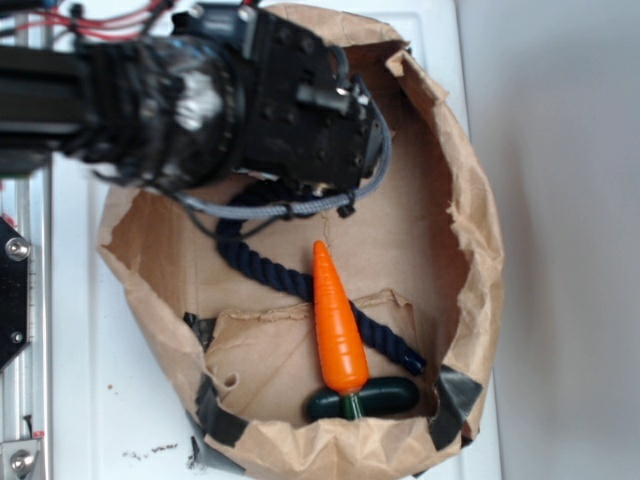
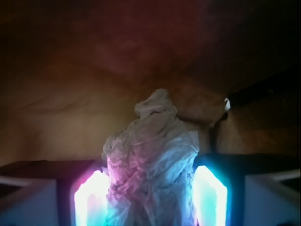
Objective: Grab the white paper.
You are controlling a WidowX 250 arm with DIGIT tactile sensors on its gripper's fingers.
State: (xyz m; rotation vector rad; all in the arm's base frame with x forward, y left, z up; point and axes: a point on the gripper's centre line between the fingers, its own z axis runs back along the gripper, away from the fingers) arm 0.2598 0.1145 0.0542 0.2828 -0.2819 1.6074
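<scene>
- Paper first: the white paper (image 2: 150, 160), a crumpled off-white wad, sits directly between the two glowing fingers (image 2: 89, 200) in the wrist view, filling the gap and rising ahead of the claw.
- Claw (image 2: 149, 202) state: both pads appear pressed against the wad's flanks, so I judge it clamped on the paper, though how firm the hold is cannot be told.
- From the exterior view the wad itself is hidden under the black arm (image 1: 200, 90), which reaches into the brown paper bag (image 1: 470, 200).
- Beyond the claw in that view lie a dark blue rope (image 1: 270, 268), an orange carrot (image 1: 337, 325) and a dark green piece (image 1: 365, 400) at the carrot's base; all are apart from the claw.
- Risk, as I judge it: tissue this soft can compress and slip out when raised, since the pads grip only its lower part.
- Second risk: the bag wall looms close ahead of the claw, so a tilted lift could snag it and drag the bag.
</scene>
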